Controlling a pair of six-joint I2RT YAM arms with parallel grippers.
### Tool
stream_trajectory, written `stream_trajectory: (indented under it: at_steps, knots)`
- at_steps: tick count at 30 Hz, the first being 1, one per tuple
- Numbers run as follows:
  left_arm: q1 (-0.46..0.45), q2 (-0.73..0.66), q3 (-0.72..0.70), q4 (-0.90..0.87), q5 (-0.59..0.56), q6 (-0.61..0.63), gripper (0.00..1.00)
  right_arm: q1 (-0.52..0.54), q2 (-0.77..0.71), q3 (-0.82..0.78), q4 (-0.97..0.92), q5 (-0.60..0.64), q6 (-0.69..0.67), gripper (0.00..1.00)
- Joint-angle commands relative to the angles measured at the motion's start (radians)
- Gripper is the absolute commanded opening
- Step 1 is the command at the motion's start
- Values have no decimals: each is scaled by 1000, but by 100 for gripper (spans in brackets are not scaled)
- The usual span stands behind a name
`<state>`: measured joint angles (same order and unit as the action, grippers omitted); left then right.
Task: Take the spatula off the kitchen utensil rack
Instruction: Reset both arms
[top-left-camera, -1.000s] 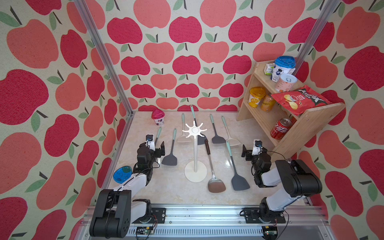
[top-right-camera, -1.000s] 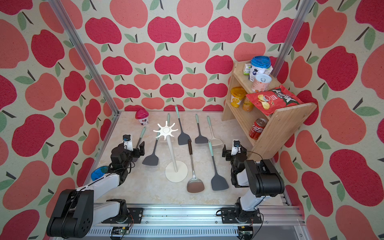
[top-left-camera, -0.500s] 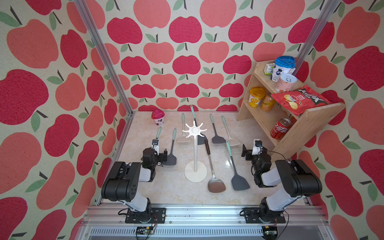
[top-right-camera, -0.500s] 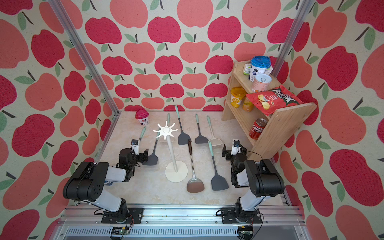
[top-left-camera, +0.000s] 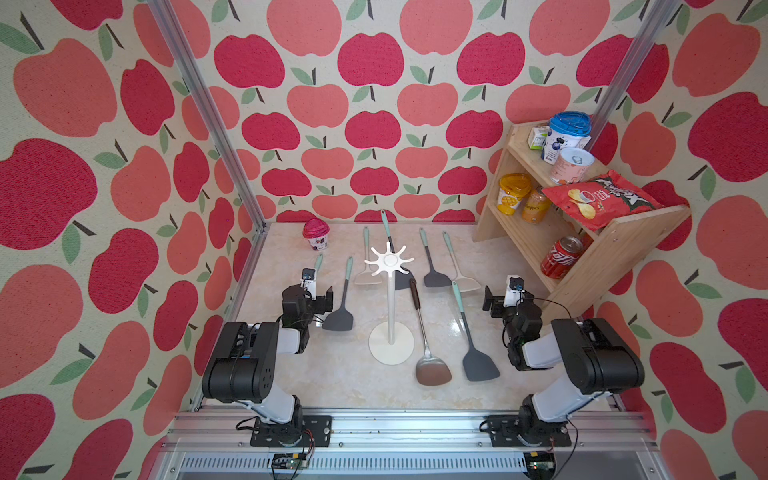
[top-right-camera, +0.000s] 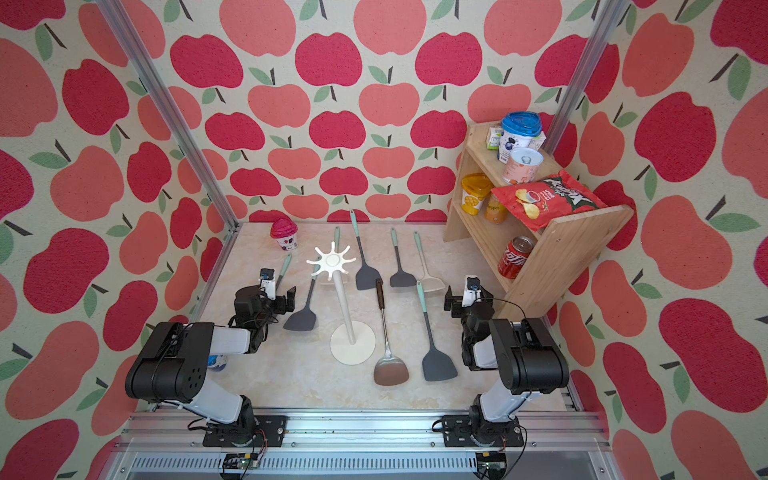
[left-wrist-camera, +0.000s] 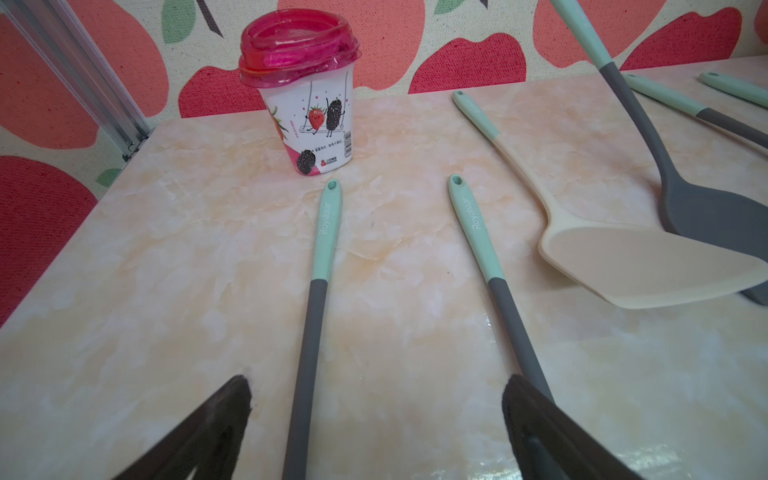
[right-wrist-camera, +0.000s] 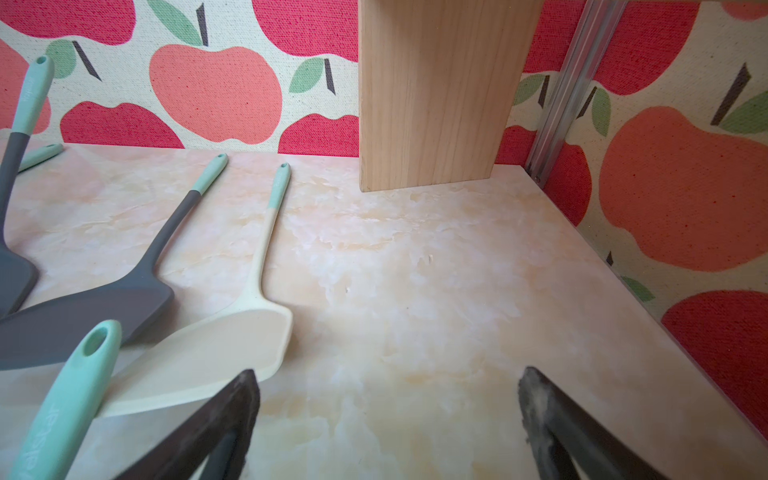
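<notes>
Top views both show us the kitchen utensil rack (top-left-camera: 390, 307) upright in the middle of the marble-patterned table (top-left-camera: 332, 386). It is cream-white, with a round flat base, a thin pole and a star-shaped top of short hook arms. Around it we count seven turners on the table, most of them grey with mint handles. One grey turner (top-right-camera: 368, 275) just behind the rack rests its blade on the table, its handle raised toward the back wall. A steel turner (top-left-camera: 433, 370) with a dark brown handle lies near the base.

The spatula (left-wrist-camera: 322, 245) lies flat on the table, left of the rack. Its mint handle end points at a pink-lidded cup (left-wrist-camera: 311, 116) and stops just short of it. Its blade is hidden from us.

The left gripper (left-wrist-camera: 376, 386) has its fingers spread wide, straddling the spatula's grey shaft without pinching it. The right gripper (right-wrist-camera: 386, 374) is likewise spread, low over bare table near the foot of the wooden shelf (top-left-camera: 615, 257), gripping nothing.

We read "Royalstar" on two mint handles in the left wrist view. The cup shows a cartoon strawberry and blackberry on a swing, but its print is too small to read.
</notes>
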<state>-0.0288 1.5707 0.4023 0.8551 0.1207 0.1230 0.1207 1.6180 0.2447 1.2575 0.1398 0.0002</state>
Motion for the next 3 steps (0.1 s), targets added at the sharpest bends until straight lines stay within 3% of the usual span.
stream_trajectory:
  at_steps: [1, 3]
  knots:
    - [-2, 0, 9, -20, 13, 1, 97, -22, -24, 38, -86, -37, 19, 100]
    - [-1, 0, 12, -25, 14, -2, 97, -10, -23, 6, -19, 2, 14, 100]
